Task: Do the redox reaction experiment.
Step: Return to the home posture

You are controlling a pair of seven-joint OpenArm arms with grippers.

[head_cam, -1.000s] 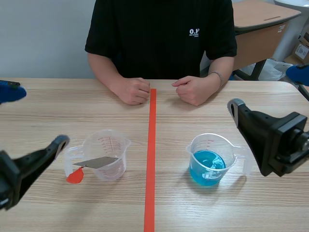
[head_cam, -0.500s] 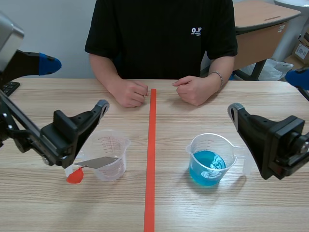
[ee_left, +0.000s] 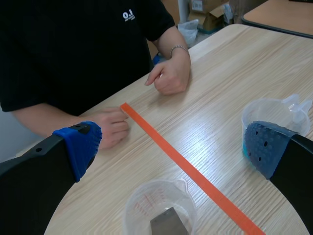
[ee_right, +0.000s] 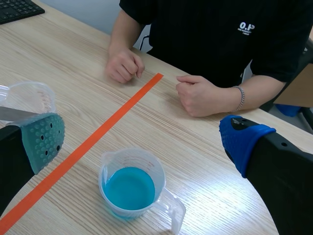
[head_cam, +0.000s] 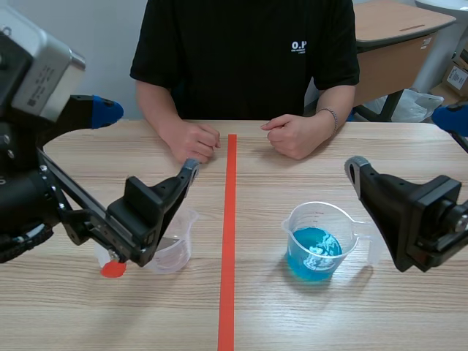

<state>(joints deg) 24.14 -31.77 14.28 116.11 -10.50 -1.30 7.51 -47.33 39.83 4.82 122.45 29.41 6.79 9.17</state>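
A clear beaker [head_cam: 178, 247] stands left of the tape line, mostly hidden behind my left arm. A grey metal strip [ee_left: 169, 223] leans in it, and its red end [head_cam: 112, 268] rests on the table outside. My left gripper [head_cam: 146, 139] is open above this beaker [ee_left: 159, 209], holding nothing. Right of the line stands a beaker of blue liquid [head_cam: 316, 245], also visible in the right wrist view [ee_right: 132, 183]. Over at the right, beside and above the blue beaker, my right gripper [head_cam: 402, 139] stays open and empty.
A person sits across the table with both fists [head_cam: 196, 139] [head_cam: 294, 136] resting near the far end of the orange tape line [head_cam: 228, 234]. A keyboard [ee_right: 14, 9] lies at the far left. A desk [head_cam: 395, 25] stands behind the person.
My left arm has risen and swung right and forward, so it now hangs over the clear beaker and hides most of it. The right arm and both beakers have not moved.
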